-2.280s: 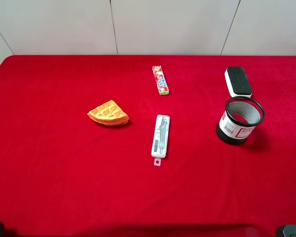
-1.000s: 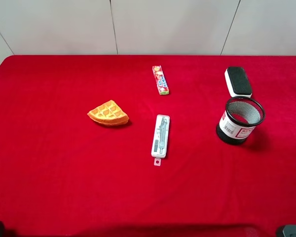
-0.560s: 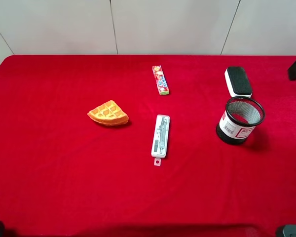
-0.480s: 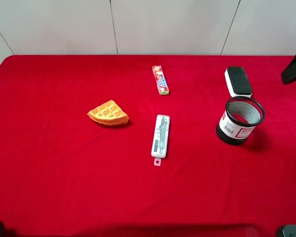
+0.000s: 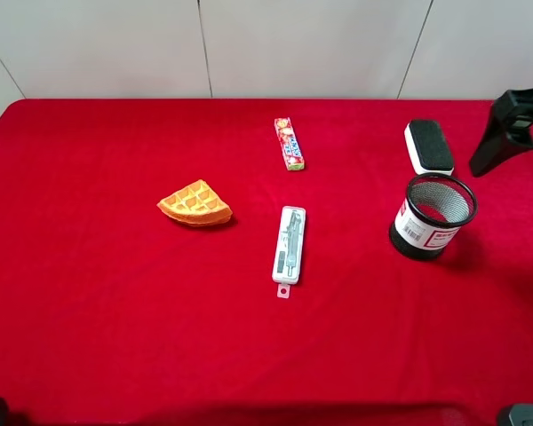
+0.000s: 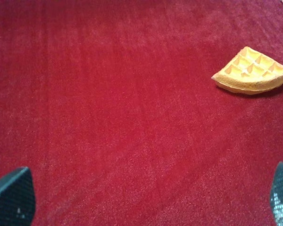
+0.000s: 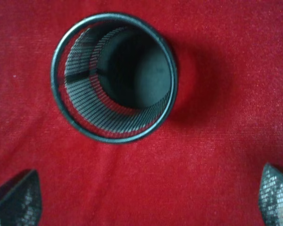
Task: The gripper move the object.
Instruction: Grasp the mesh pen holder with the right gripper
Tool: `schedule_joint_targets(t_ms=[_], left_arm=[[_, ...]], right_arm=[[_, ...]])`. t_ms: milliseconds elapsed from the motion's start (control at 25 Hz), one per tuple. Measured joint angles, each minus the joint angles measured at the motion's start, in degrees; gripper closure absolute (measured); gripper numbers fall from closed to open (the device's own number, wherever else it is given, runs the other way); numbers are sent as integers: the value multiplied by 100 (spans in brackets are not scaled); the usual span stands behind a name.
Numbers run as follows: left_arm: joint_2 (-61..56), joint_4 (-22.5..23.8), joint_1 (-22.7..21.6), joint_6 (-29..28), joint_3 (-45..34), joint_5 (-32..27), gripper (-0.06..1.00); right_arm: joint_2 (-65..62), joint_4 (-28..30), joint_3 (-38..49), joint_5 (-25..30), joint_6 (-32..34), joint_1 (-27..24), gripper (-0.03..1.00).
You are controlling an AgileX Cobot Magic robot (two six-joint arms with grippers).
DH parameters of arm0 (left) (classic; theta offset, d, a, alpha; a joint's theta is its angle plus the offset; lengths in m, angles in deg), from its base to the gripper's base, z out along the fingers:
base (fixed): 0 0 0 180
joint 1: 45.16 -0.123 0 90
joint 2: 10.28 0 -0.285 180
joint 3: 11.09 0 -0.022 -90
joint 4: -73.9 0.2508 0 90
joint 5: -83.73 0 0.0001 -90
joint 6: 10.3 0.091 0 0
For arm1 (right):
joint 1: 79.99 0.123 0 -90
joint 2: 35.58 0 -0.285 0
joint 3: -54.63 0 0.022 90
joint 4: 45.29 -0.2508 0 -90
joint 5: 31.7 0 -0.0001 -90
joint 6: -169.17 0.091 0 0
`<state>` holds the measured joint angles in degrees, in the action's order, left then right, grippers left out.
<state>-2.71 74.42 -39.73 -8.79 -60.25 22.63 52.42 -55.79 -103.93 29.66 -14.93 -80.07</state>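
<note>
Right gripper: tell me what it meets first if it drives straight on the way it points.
Likely the mesh pen cup, whose open mouth lies ahead of the right gripper; depth is unclear.

Right gripper (image 5: 496, 135): absent from the high view in the two earliest pictures. Appears next as a small dark tip at the edge of view, far to the right of and behind the pen cup (image 5: 433, 218). Grows to a larger wedge a moment later, closer to the pen cup. Now reaches well into view as a slanted black arm end, tip lowered toward the pen cup's right rear side, near it yet clear of the rim.
</note>
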Motion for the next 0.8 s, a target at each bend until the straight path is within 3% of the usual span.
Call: schedule_joint_targets(t_ms=[800], left_arm=[[0,0,0,0,0,0,-5]], right_arm=[[2096,38,-5,-1214,-253,0,27]])
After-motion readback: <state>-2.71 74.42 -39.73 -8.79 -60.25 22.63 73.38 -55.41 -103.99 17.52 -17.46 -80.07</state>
